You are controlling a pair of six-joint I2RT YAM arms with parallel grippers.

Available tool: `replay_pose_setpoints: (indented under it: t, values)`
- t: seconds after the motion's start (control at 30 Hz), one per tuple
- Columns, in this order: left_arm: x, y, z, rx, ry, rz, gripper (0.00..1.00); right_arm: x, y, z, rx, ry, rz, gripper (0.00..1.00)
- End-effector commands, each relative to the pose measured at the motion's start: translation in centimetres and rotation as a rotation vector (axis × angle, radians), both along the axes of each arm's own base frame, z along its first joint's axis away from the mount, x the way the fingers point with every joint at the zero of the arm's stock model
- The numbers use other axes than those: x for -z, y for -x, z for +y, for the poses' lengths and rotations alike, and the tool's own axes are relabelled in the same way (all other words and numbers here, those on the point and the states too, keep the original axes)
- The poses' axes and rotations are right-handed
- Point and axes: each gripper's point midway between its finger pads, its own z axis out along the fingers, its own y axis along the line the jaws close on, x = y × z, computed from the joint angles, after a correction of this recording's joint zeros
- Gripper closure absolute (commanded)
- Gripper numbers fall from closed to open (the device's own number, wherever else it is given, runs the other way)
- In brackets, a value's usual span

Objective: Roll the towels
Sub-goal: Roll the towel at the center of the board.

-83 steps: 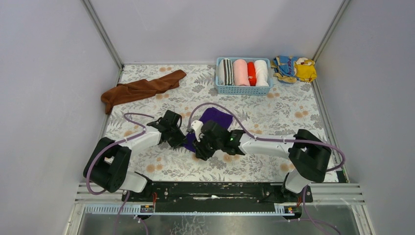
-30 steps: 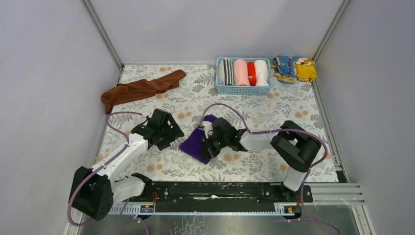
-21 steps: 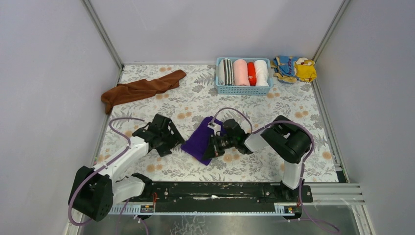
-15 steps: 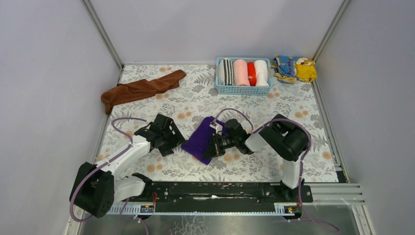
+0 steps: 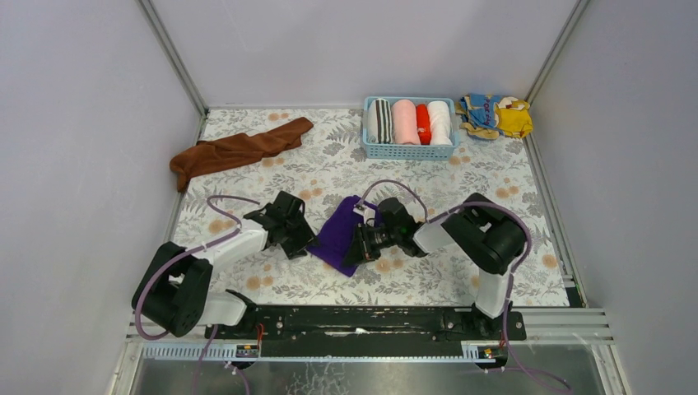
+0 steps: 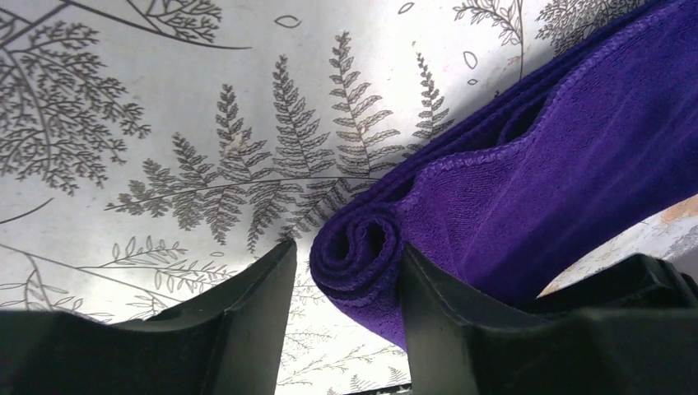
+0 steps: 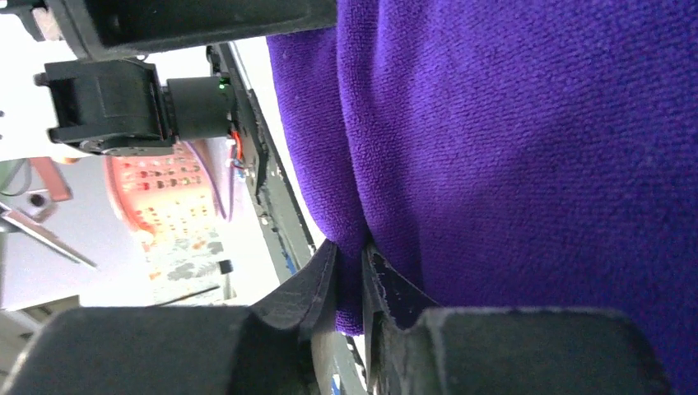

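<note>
Purple towel [image 5: 336, 232]: lies mid counter [image 5: 461, 181], one end rolled.
Left hand [image 6: 346, 251]: open, one finger on each side of the rolled end.
Right hand [image 7: 350, 263]: almost closed, pinching a fold of the towel.
Left wrist view alone: shows the spiral of the roll.

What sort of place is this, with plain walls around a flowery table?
Probably a robot test booth: grey panels box in the table, a left arm and right arm are bolted at its near edge, and a basket holds rolled towels.
</note>
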Motion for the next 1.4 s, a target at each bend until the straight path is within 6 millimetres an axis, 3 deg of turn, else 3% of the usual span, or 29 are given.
replay_pose_setpoints:
  t: [0.0, 0.17, 0.37, 0.47, 0.57, 0.77, 0.9, 1.07, 1.13, 1.2, 1.37]
  values:
    - [1.9, 0.3, 0.6, -0.003, -0.055, 0.015, 0.54, -0.9, -1.0, -0.9, -0.008, 0.096, -0.157, 0.77]
    - [2.7, 0.6, 0.9, 0.008, -0.075, 0.035, 0.61, -2.6, -1.3, -1.3, -0.047, 0.249, -0.407, 0.63]
    - [2.8, 0.8, 0.8, 0.018, -0.078, 0.042, 0.63, -5.7, -2.6, -2.2, -0.041, 0.493, -0.838, 0.52]
    - [2.9, 0.9, 0.8, 0.025, -0.078, 0.047, 0.63, -6.8, -2.0, -1.5, -0.075, 0.521, -0.994, 0.49]
    - [2.9, 0.9, 0.8, 0.025, -0.08, 0.047, 0.63, -6.6, -0.9, -0.1, -0.141, 0.536, -1.074, 0.47]
    - [2.9, 0.9, 0.8, 0.03, -0.084, 0.05, 0.62, -4.1, -0.4, 1.2, -0.228, 0.596, -1.114, 0.46]
    - [2.9, 0.9, 0.8, 0.031, -0.084, 0.05, 0.61, -1.2, -0.6, 0.3, -0.276, 0.694, -1.1, 0.46]
    - [2.8, 0.8, 0.8, 0.031, -0.086, 0.047, 0.59, 1.1, -0.3, -1.2, -0.334, 0.767, -1.083, 0.48]
    - [2.8, 0.8, 0.7, 0.034, -0.084, 0.049, 0.58, 1.7, 0.0, -1.5, -0.354, 0.776, -1.07, 0.53]
    - [2.6, 0.6, 0.7, 0.032, -0.081, 0.045, 0.56, 1.9, 0.4, -1.3, -0.37, 0.765, -1.053, 0.68]
    - [0.5, 0.1, 1.2, 0.001, -0.088, -0.01, 0.44, 1.4, 2.9, 1.0, -0.439, 0.582, -0.919, 0.73]
